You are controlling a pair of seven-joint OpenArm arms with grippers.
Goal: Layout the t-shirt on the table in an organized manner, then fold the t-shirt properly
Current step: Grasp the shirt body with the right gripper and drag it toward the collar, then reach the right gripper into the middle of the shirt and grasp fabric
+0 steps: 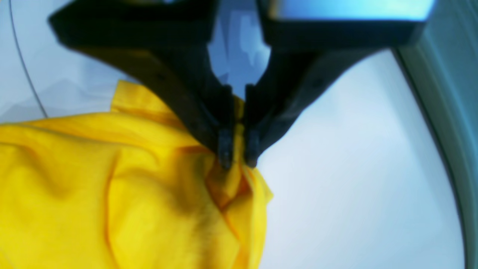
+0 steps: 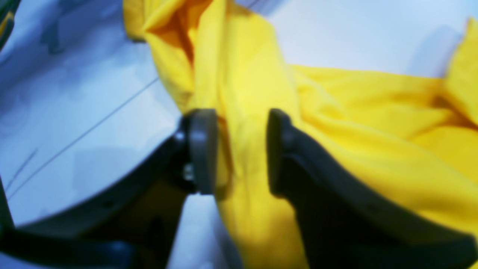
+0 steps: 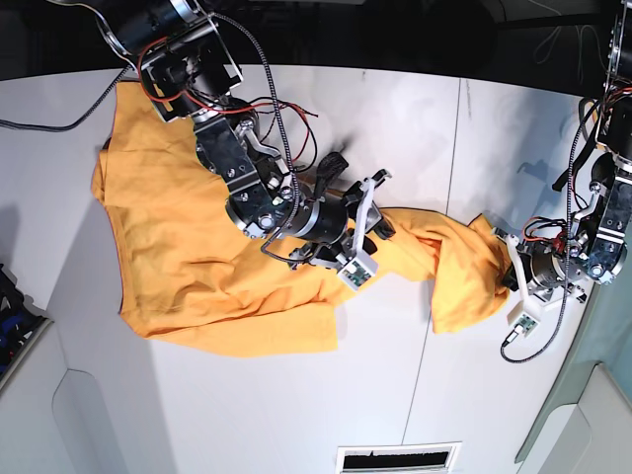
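T-shirt (image 3: 212, 259) sprawling on tabletop (image 3: 257, 425), looking soft, limp; left fingers (image 1: 238, 160) pinching its edge; right fingers (image 2: 242, 149) standing part-open around t-shirt cloth; we're favouring t-shirt's edges for gripping.

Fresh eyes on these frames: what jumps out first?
The orange-yellow t-shirt, spread in creases across the left and middle of the white table in the base view. Next, the big right arm slanting over it, its gripper open around a ridge of cloth. Then the left gripper at the base view's right, pinching the shirt's far end.
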